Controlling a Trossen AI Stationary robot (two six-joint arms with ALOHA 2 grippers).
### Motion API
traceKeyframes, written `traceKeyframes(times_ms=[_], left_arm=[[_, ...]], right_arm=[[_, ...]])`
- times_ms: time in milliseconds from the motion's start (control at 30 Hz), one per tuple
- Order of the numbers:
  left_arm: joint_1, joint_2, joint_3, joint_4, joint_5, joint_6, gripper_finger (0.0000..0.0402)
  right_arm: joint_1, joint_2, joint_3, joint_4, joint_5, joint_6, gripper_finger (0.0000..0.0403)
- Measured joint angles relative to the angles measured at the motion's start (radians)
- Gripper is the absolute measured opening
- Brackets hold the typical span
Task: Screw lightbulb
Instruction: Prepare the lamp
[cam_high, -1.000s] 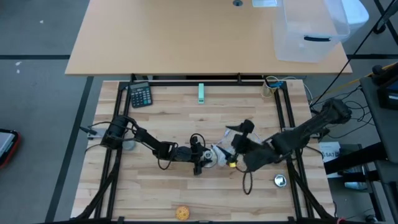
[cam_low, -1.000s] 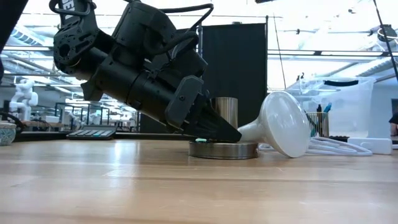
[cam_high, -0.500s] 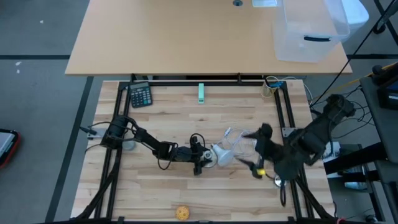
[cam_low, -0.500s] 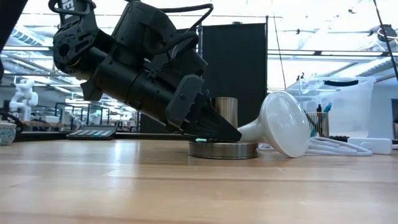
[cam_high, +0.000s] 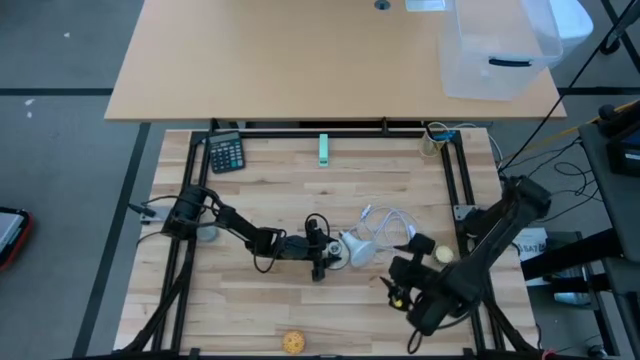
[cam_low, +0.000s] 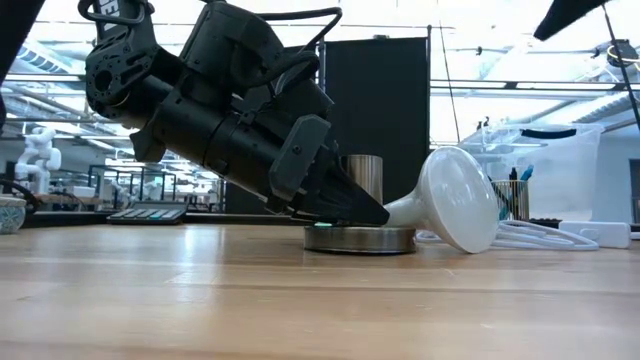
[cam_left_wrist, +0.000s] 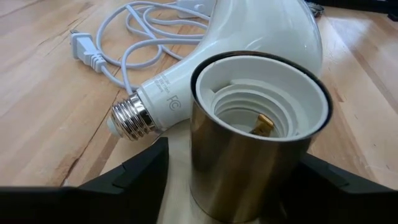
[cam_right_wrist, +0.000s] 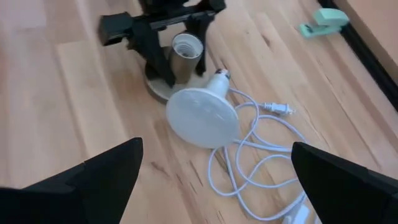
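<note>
Lightbulb (cam_high: 357, 248): lies on its side, screw base toward socket (cam_left_wrist: 261, 134)
Left tool (cam_high: 322, 250): clamps socket
Right tool (cam_high: 400, 287): wide, empty, near-right of bulb

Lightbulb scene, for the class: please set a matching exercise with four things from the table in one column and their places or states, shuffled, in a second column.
Things:
1. lightbulb
2. lamp socket
3. calculator
4. right gripper

States:
A. at the table's far left corner
B. lying on its side, screw base next to the socket
C. open, raised above the table
D. upright and empty, between the left gripper's fingers

Pairs: 1-B, 2-D, 3-A, 4-C
</note>
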Motion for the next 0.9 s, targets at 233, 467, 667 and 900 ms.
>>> traceKeyframes(times_ms=[233,467,667,900], left_arm=[[0.001,0.000,0.000,0.000,0.000,0.004,0.0267],[0.001,0.000,0.000,0.000,0.000,0.007,0.0267],[0.001,0.001,-0.001,0.004,0.001,0.008,0.0267],[0.001,0.001,-0.001,0.005,0.001,0.003,0.0267]], right_arm=[[0.040,0.171,-0.024,0.034,0.084,0.249,0.0400],[0.070,0.327,-0.049,0.095,0.243,0.502,0.0400],[0.065,0.442,-0.050,0.095,0.302,0.605,0.0400],[0.053,0.503,-0.050,0.036,0.280,0.694,0.0400]])
